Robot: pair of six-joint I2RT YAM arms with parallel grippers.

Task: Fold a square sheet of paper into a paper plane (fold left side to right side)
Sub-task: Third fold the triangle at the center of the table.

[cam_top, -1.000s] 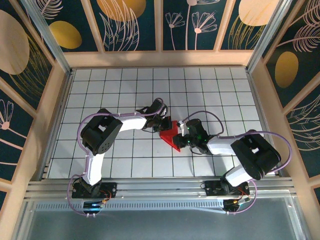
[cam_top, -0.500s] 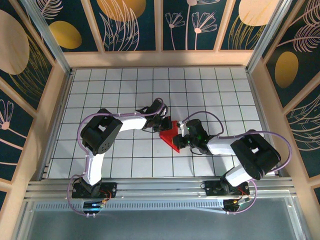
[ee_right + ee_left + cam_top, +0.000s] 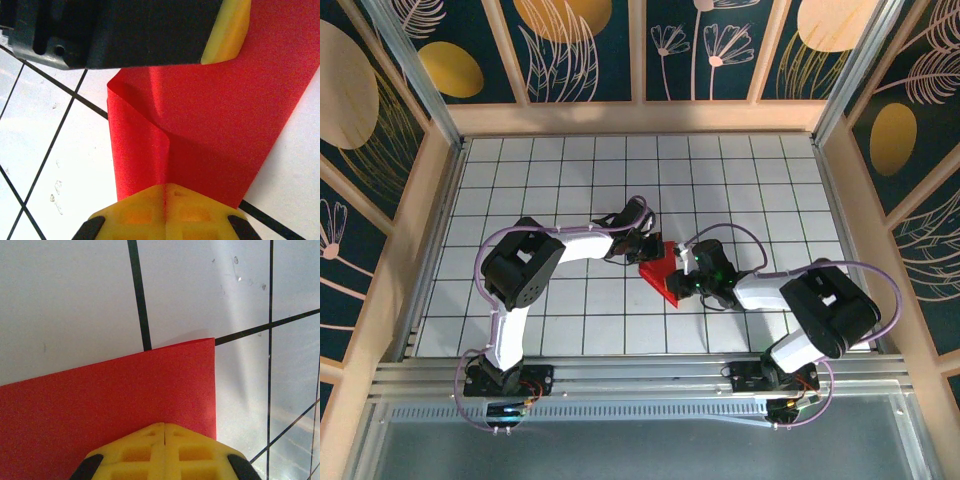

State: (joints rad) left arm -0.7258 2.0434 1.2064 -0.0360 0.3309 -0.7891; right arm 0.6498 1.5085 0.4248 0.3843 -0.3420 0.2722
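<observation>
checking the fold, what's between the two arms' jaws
The folded red paper, reaching from the left jaws to the right jaws, clearest in the top view.

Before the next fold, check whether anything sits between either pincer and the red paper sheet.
Nothing visible does. The left pincer, shut, sits on the red paper sheet near its corner. The right pincer looks shut on a raised curl of it. Bare white grid table lies around the sheet.

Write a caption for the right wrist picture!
Shut right gripper touches a curled fold in the thin bright red paper sheet.
</observation>
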